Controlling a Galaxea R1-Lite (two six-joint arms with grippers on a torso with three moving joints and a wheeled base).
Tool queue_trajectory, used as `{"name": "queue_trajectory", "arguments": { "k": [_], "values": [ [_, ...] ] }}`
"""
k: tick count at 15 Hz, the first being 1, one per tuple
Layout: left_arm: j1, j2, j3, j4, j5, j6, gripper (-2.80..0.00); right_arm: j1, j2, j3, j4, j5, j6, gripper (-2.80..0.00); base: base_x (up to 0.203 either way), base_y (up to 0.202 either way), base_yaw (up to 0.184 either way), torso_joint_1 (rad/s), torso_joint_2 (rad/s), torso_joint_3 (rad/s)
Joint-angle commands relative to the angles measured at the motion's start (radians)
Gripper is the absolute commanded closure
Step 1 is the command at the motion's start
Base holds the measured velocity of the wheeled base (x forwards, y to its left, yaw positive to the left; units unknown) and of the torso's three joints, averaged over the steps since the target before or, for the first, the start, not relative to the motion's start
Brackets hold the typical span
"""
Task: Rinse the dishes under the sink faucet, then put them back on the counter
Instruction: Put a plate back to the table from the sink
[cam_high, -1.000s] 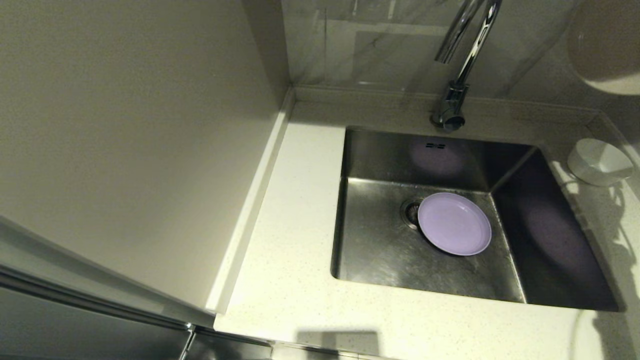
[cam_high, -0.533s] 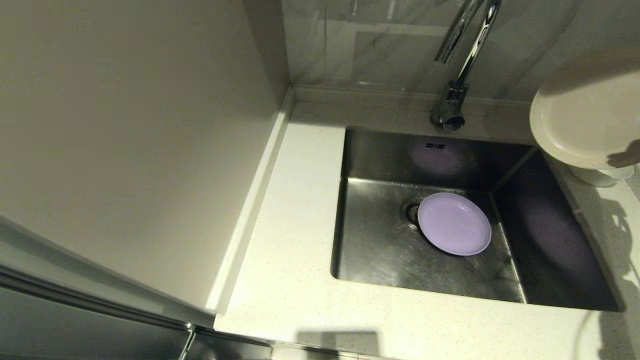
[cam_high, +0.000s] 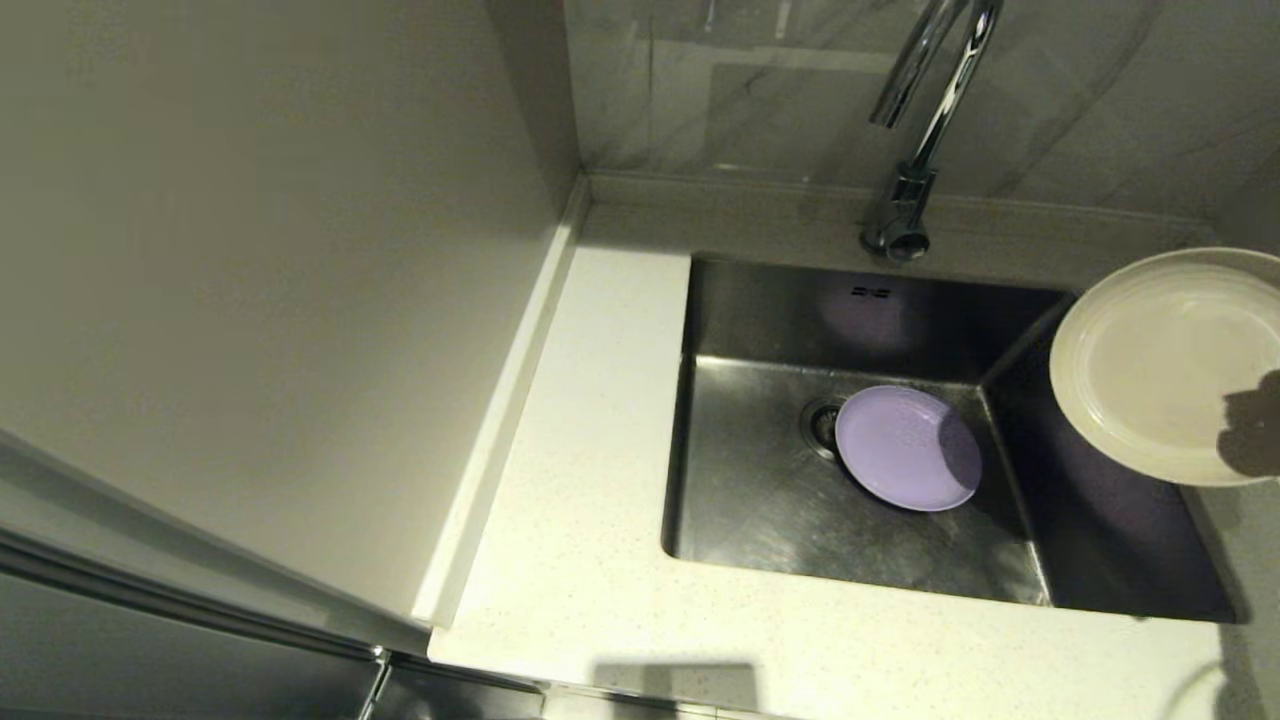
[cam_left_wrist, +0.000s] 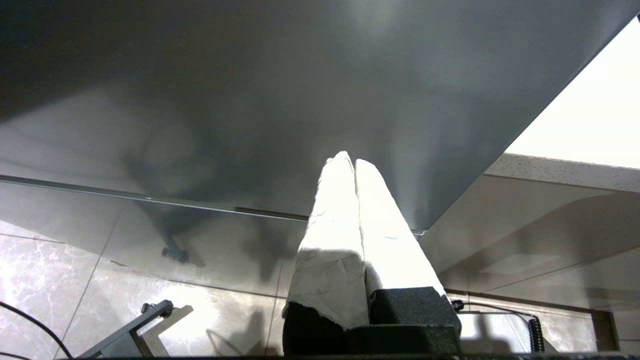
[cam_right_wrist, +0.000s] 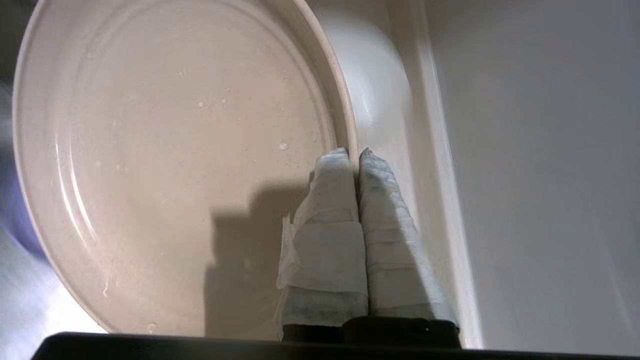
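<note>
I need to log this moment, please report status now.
Right gripper shut on round beige plate, held over right edge of steel sink. Left gripper shut, empty, parked away. Lavender-purple plate lies in sink, partly covering drain.

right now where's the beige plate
In the head view the beige plate is held up at the right, over the sink's right edge, its rim pinched in the right gripper's fingers.
</note>
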Motion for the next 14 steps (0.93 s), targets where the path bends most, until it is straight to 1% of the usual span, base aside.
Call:
{"name": "queue_trajectory", "arguments": {
  "k": [1, 2, 4, 7, 11, 14],
  "values": [
    [0.001, -0.003, 0.000, 0.000, 0.000, -0.001, 0.00, -0.062, -0.004, 0.057, 0.030, 0.003, -0.036, 0.00, 0.000, 0.000, 0.000, 0.000, 0.00, 0.000],
    [0.001, -0.003, 0.000, 0.000, 0.000, -0.001, 0.00, -0.092, -0.001, 0.090, 0.034, 0.003, -0.060, 0.00, 0.000, 0.000, 0.000, 0.000, 0.00, 0.000],
    [0.001, -0.003, 0.000, 0.000, 0.000, -0.001, 0.00, -0.143, 0.014, 0.127, 0.036, 0.003, -0.081, 0.00, 0.000, 0.000, 0.000, 0.000, 0.00, 0.000],
    [0.001, -0.003, 0.000, 0.000, 0.000, -0.001, 0.00, -0.197, 0.060, 0.130, 0.034, 0.005, -0.133, 0.00, 0.000, 0.000, 0.000, 0.000, 0.00, 0.000],
    [0.001, -0.003, 0.000, 0.000, 0.000, -0.001, 0.00, -0.215, 0.149, 0.070, 0.034, -0.003, -0.148, 0.00, 0.000, 0.000, 0.000, 0.000, 0.00, 0.000],
    [0.001, -0.003, 0.000, 0.000, 0.000, -0.001, 0.00, -0.215, 0.217, 0.000, 0.037, -0.048, -0.148, 0.00, 0.000, 0.000, 0.000, 0.000, 0.00, 0.000]
  ]
}}
